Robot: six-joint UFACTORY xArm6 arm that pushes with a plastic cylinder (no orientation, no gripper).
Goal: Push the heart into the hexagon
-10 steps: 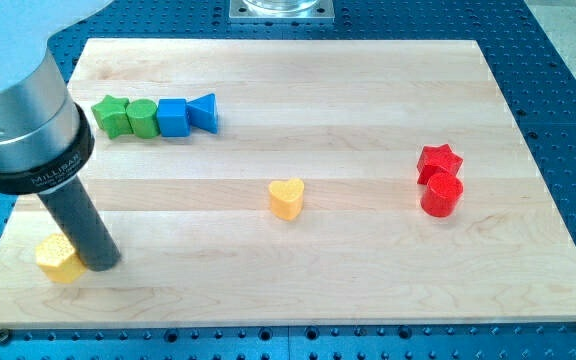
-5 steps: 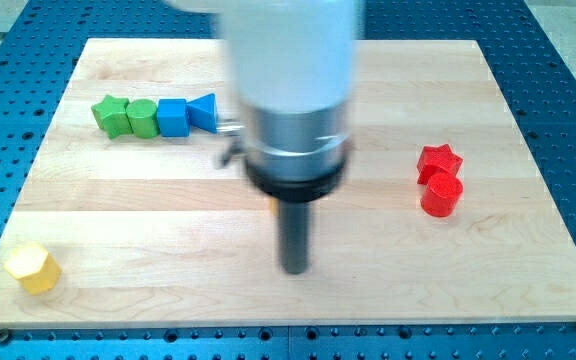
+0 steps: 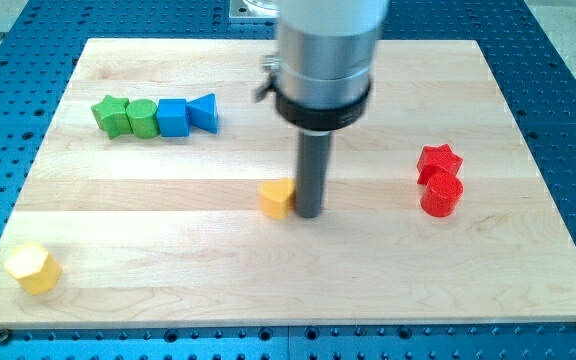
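Yellow heart (image 3: 277, 198) touching my tip (image 3: 309, 213).

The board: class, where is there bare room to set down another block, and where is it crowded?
Free: the stretch between the yellow hexagon and red cylinder. Crowded: the green star to blue triangle row, and my tip against the yellow heart.

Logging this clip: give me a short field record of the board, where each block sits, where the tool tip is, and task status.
tip: my tip sits at the yellow heart's right side, looks touching
yellow heart: board centre
yellow hexagon: bottom-left corner, far from heart
top-left row: green star, green cylinder, blue cube, blue triangle
right: red star above red cylinder, touching
task status: not done
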